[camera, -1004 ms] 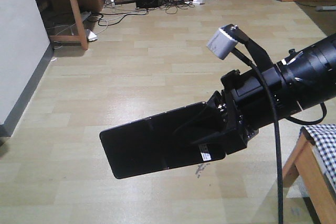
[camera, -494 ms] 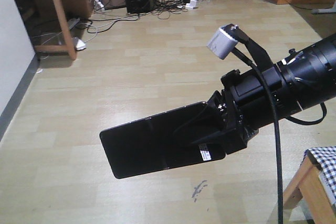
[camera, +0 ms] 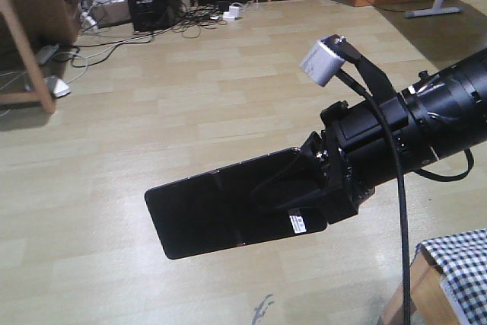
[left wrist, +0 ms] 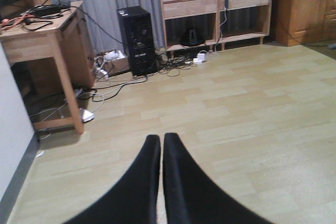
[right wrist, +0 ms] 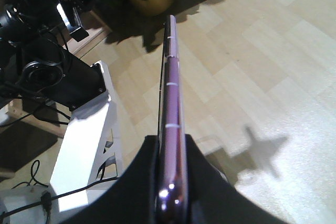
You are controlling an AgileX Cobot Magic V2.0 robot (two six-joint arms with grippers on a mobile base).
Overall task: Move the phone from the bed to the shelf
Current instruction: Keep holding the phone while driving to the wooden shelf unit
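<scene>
From the front, the right hand (camera: 308, 195) is clamped on one end of the phone (camera: 221, 215), which juts far past it over bare floor (camera: 190, 97), with the bed (camera: 456, 264) beneath its arm; a jolt could lever the phone loose. The left hand (left wrist: 161, 148), closed and empty, faces the distant shelf (left wrist: 215, 9). From the right wrist, only the phone's near end is pinched.

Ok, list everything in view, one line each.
phone: one, glossy black, mid-air, centre of front view
bed: one corner, black-and-white check, lower right of front view
shelf: one, pale wood, far wall
desk: one, brown wood, far left
computer tower: one, black, between desk and shelf
cables: a tangle, dark, beside the tower
plant pot: one, yellow, top of right wrist view
right gripper: one, black, shut on the phone
left gripper: one, black, shut, empty
</scene>
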